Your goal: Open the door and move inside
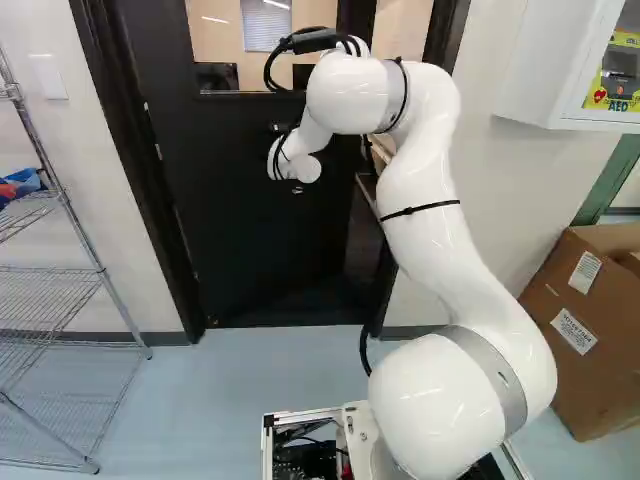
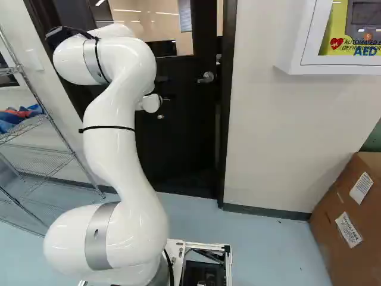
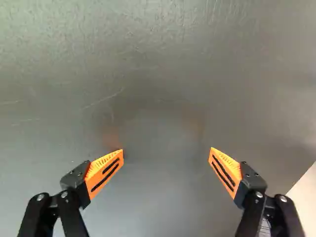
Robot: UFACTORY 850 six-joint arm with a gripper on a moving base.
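Observation:
The black door (image 1: 245, 210) stands ajar in the left base view, swung away from me, with an opening between its free edge and the right side of the frame. A silver handle (image 2: 206, 77) shows near that edge in the right base view. My arm's white wrist is close before the door panel; the black gripper cannot be told from the dark door in either base view. In the wrist view my gripper (image 3: 166, 155) is open, its orange-padded fingers wide apart with nothing between them. The door's dark, scuffed surface (image 3: 163, 74) fills most of the view ahead.
Left of the doorway stands a wire shelf (image 1: 62, 275) with blue and red items. The dark door frame (image 2: 228, 107) borders the wall at the right. A white cabinet (image 2: 290, 39) hangs on that wall, above and left of a cardboard box (image 2: 351, 220) on the floor.

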